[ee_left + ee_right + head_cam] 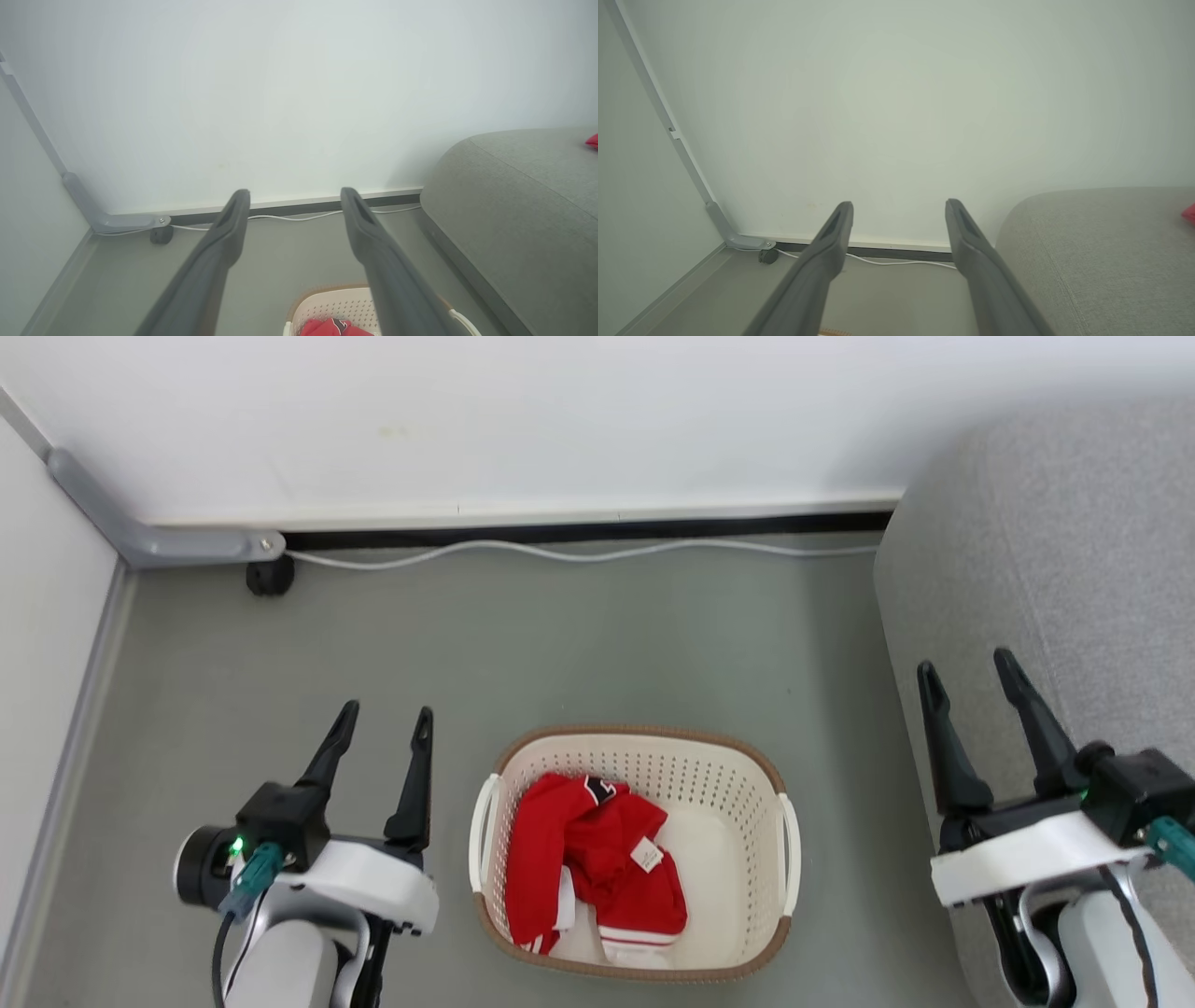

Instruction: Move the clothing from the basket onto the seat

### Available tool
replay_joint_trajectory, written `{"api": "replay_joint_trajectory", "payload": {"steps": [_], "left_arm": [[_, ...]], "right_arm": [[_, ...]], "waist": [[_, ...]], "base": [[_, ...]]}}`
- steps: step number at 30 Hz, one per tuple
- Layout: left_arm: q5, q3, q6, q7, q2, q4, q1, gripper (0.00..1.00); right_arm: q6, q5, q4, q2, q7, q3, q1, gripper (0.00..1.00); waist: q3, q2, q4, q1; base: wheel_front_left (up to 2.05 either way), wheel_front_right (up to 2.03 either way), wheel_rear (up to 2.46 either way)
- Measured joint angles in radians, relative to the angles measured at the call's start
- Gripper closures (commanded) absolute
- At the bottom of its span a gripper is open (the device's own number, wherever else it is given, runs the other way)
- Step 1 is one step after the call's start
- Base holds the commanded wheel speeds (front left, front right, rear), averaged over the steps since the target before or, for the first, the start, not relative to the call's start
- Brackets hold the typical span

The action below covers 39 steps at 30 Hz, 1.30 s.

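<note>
End effectors, both: fingers spread wide, nothing gripped. In the head view the left end effector (388, 709) hangs over the floor (579, 644), just left of the basket (719, 784), tips aimed toward the wall (560, 420). On the other side, the right end effector (963, 660) sits over the near edge of the sofa (1055, 551), tips likewise toward the wall. Both are apart from the basket and its contents.

Basket stands on the floor between the two arms. The sofa is to its right, with a strip of floor between them. Clothing (597, 859) lies crumpled inside, bunched toward the left half and near wall of the basket. The right half of the basket bottom is bare. A white tag (646, 852) faces up on top of the heap, and white stripe trim shows at the near end (lettering too small to read).

Cable (579, 553) runs along the foot of the wall. A grey bracket (149, 537) sits in the left corner.

Left wrist view: own fingers (219, 252) well apart, with the basket rim and a bit of red clothing (327, 327) at the bottom edge between them. A red patch (592, 140) lies on the sofa top at the frame's right edge. The right wrist view shows that red patch (1189, 212) too, and I cannot tell what it is.
</note>
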Motion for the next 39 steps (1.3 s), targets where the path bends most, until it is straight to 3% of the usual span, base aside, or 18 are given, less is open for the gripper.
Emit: {"api": "replay_joint_trajectory", "payload": {"steps": [10,18,28,39], "left_arm": [[0.048,0.119,-0.043,0.000,0.003,-0.109,0.201,0.00],[0.063,0.165,-0.044,0.000,-0.012,-0.158,0.267,0.00],[0.073,0.159,-0.062,0.000,-0.023,-0.148,0.265,0.00],[0.074,0.056,-0.079,0.000,-0.027,-0.020,0.139,0.00]], "right_arm": [[0.000,0.001,0.021,0.020,0.000,-0.028,0.119,0.00],[0.000,0.001,0.030,0.030,0.000,-0.035,0.157,0.00],[0.000,0.001,0.019,0.035,0.000,-0.030,0.143,0.00],[0.000,-0.001,-0.046,0.029,0.000,-0.011,0.035,0.00]], "waist": [[-0.121,0.0000,-0.007,0.0000],[-0.136,0.0000,-0.027,0.0000],[-0.096,0.0000,-0.041,0.0000],[0.036,0.0000,-0.058,0.0000]], "base": [[0.00,0.00,0.00],[0.00,0.00,0.00],[0.00,0.00,0.00],[0.00,0.00,0.00]]}}
